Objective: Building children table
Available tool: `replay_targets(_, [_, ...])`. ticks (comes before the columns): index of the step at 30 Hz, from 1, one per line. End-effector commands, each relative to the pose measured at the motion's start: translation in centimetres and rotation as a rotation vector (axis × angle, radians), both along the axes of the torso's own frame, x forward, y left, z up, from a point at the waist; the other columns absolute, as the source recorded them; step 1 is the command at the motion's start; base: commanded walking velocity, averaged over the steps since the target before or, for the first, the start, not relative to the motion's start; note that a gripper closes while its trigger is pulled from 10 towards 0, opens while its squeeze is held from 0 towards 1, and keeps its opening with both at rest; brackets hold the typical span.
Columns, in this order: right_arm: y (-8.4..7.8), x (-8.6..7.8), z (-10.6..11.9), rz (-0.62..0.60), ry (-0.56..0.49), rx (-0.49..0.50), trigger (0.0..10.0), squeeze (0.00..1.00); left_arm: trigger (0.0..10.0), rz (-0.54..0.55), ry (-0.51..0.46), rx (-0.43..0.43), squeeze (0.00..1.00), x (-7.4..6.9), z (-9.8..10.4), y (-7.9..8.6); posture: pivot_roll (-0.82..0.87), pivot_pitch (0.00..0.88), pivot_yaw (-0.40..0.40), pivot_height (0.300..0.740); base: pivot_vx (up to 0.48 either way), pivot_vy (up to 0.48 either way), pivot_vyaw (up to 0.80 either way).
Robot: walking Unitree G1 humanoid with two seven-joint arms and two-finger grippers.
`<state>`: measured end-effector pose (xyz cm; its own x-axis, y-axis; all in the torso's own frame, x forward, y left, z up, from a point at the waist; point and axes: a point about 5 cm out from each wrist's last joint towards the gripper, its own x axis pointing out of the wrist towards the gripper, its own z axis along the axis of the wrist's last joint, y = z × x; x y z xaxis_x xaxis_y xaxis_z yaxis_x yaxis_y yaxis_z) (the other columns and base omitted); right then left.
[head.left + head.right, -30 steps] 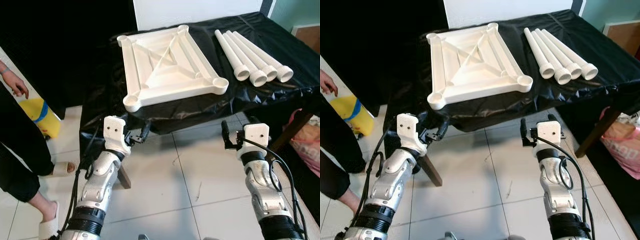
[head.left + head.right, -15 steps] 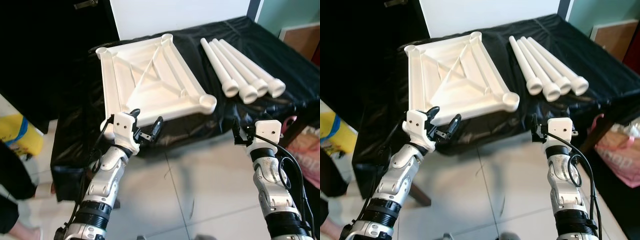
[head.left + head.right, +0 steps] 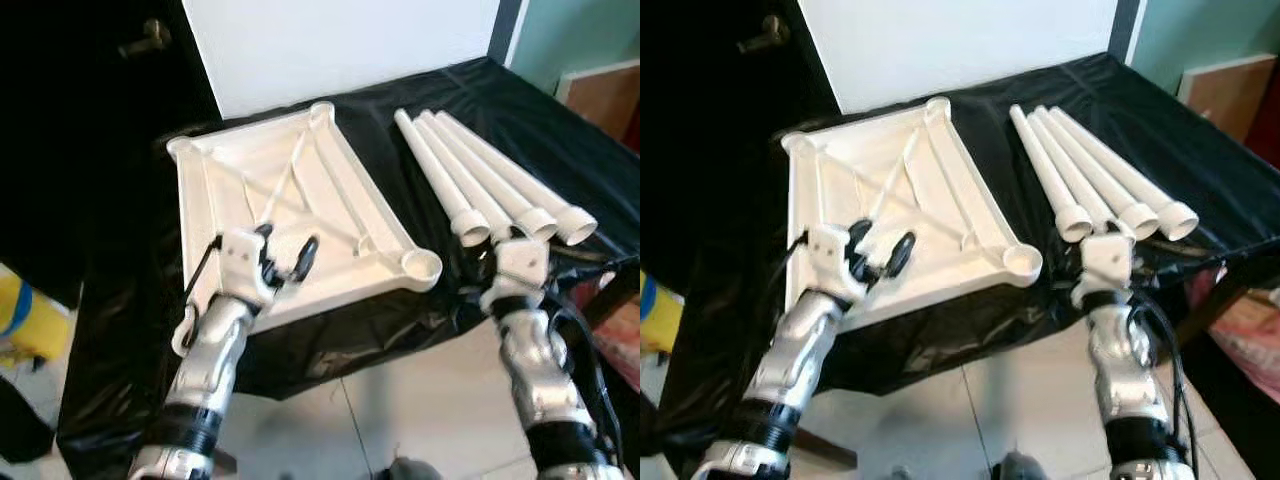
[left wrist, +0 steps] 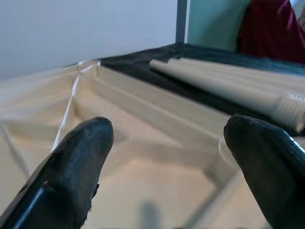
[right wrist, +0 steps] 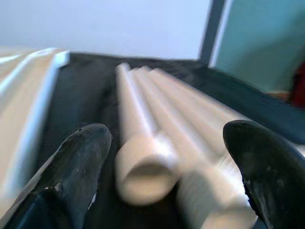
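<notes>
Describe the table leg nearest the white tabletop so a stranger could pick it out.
On the black-covered table, right of the upturned white plastic tabletop, lie four white tube legs side by side. It is the leftmost leg, the one closest to the tabletop's corner socket.

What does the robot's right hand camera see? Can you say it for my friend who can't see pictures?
The right gripper, its two black fingers spread open, points at the ends of white plastic table legs lying side by side on a black cloth. A white tabletop edge is beside them.
</notes>
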<state>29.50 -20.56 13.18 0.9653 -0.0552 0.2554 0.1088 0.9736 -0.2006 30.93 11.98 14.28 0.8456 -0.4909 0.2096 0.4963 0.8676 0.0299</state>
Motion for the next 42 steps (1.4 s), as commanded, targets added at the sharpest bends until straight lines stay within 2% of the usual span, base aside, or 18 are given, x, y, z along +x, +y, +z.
replay_targets(1, [0.5, 0.0, -0.1, 0.014, 0.000, 0.011, 10.0, 0.00, 10.0, 0.011, 0.000, 0.013, 0.00, 0.0, -0.1, 0.5, -0.08, 0.040, 0.053, 0.740, 0.304, 0.000, 0.00])
replay_targets(4, [0.5, 0.0, -0.1, 0.013, -0.001, 0.011, 10.0, 0.00, 10.0, 0.000, 0.008, -0.015, 0.00, 0.0, -0.1, 0.4, -0.08, 0.041, 0.052, 0.740, 0.000, 0.000, 0.00])
replay_targets(5, [0.5, 0.1, -0.1, 0.011, -0.002, 0.010, 10.0, 0.00, 10.0, -0.017, 0.015, -0.048, 0.00, -0.1, 0.1, 0.2, -0.08, 0.042, 0.052, 0.740, 0.000, 0.000, 0.00])
replay_targets(10, [0.3, 0.1, 0.0, 0.005, -0.004, 0.007, 10.0, 0.00, 10.0, -0.062, -0.002, -0.060, 0.00, -0.4, 0.4, -0.3, -0.08, 0.045, 0.053, 0.740, 0.000, 0.000, 0.00])
replay_targets(18, [0.2, 0.2, 0.4, 0.006, -0.007, 0.014, 10.0, 0.00, 10.0, -0.160, -0.013, -0.046, 0.00, -1.1, 0.8, -1.1, -0.08, 0.059, 0.057, 0.740, 0.000, 0.000, 0.00])
replay_targets(24, [0.2, 0.2, 0.7, 0.009, 0.003, 0.058, 10.0, 0.00, 10.0, -0.274, -0.009, 0.020, 0.00, -1.9, 0.9, -1.8, -0.08, 0.071, 0.064, 0.740, 0.000, 0.000, 0.00])
replay_targets(30, [0.1, 0.2, 0.8, 0.006, 0.010, 0.072, 10.0, 0.00, 10.0, -0.325, -0.002, 0.056, 0.00, -2.4, 0.8, -2.1, -0.08, 0.077, 0.068, 0.740, 0.000, 0.000, 0.00])
replay_targets(31, [0.1, 0.3, 0.9, 0.009, 0.017, 0.076, 10.0, 0.04, 10.0, -0.352, 0.001, 0.082, 0.00, -2.6, 0.7, -2.4, -0.08, 0.080, 0.068, 0.740, 0.000, 0.000, 0.00])
replay_targets(32, [-0.1, 0.4, 1.0, 0.013, 0.027, 0.090, 10.0, 1.00, 10.0, -0.382, 0.016, 0.095, 0.00, -2.8, 0.7, -2.7, -0.09, 0.083, 0.068, 0.740, 0.000, 0.000, 0.00])
replay_targets(33, [-0.1, 0.4, 1.0, 0.013, 0.027, 0.090, 10.0, 1.00, 10.0, -0.382, 0.016, 0.095, 0.00, -2.8, 0.7, -2.7, -0.09, 0.083, 0.068, 0.740, 0.000, 0.000, 0.00])
replay_targets(37, [-0.7, 1.2, 0.7, 0.014, 0.118, 0.106, 10.0, 1.00, 10.0, -0.491, 0.082, 0.097, 0.00, -3.8, 1.1, -4.2, -0.08, 0.086, 0.070, 0.740, 0.000, 0.000, 0.00])
replay_targets(41, [-1.0, 1.7, 0.3, 0.016, 0.193, 0.116, 10.0, 1.00, 10.0, -0.526, 0.111, 0.082, 0.00, -3.9, 1.4, -4.6, -0.09, 0.083, 0.073, 0.740, 0.000, 0.000, 0.00])
replay_targets(42, [-1.1, 1.9, 0.2, 0.023, 0.209, 0.121, 10.0, 0.41, 10.0, -0.533, 0.115, 0.077, 0.00, -3.9, 1.5, -4.7, -0.09, 0.083, 0.074, 0.740, 0.000, 0.000, 0.00])
